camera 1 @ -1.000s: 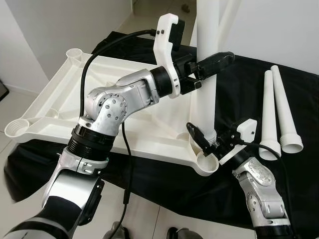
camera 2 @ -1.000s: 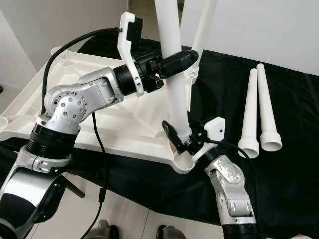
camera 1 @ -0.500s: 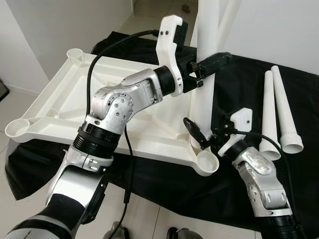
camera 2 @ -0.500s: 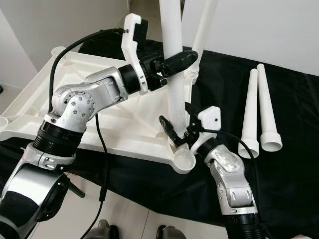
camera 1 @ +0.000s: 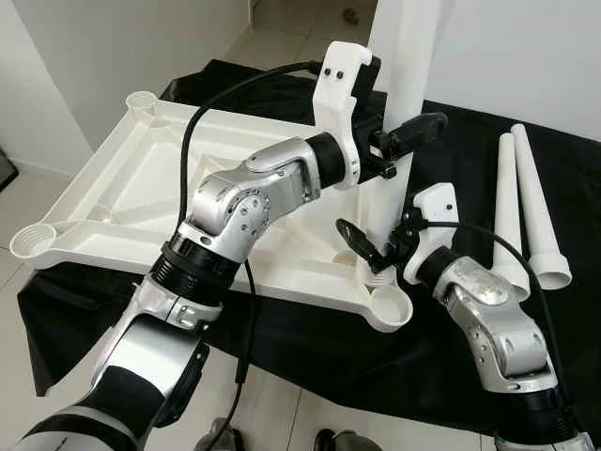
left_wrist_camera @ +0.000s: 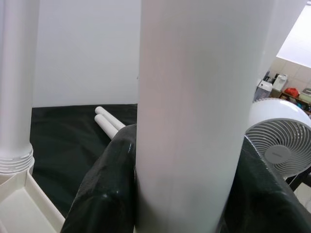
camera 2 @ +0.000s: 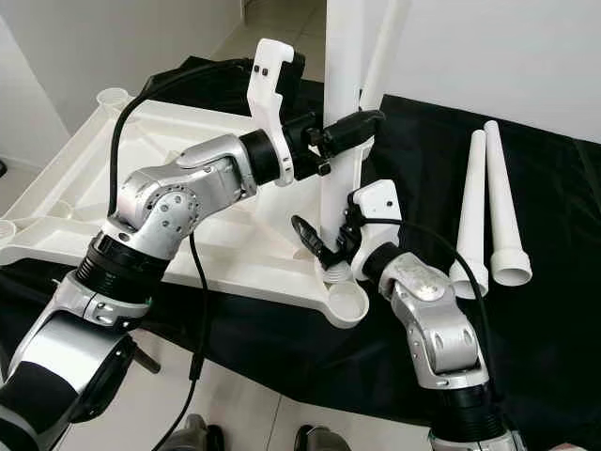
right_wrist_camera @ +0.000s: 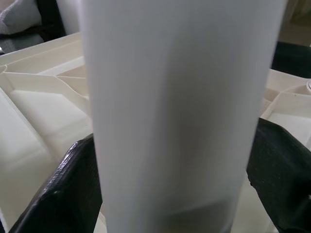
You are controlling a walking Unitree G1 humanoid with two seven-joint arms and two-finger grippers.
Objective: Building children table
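Observation:
A white table leg [camera 2: 340,66] stands upright over the upturned white tabletop [camera 1: 122,178], held by both grippers. My left gripper [camera 2: 349,122] is shut on it high up, black fingers [left_wrist_camera: 104,189] on either side. My right gripper [camera 1: 380,249] is shut on its lower part, just above the threaded end. That end hovers close beside the near right corner socket [camera 1: 391,324], not in it. A second leg [camera 2: 385,47] stands upright in the far right corner.
Two loose white legs [camera 1: 507,216] [camera 1: 539,211] lie side by side on the black cloth [camera 1: 460,160] to the right. Empty corner sockets [camera 1: 31,242] [camera 1: 141,100] sit at the tabletop's left. A white fan [left_wrist_camera: 279,141] stands beyond. Tiled floor lies at the near left.
The leg has gone from tilted to upright. My left arm has swung right; my right wrist has risen and turned, with the leg's lower end drawn slightly back from the socket.

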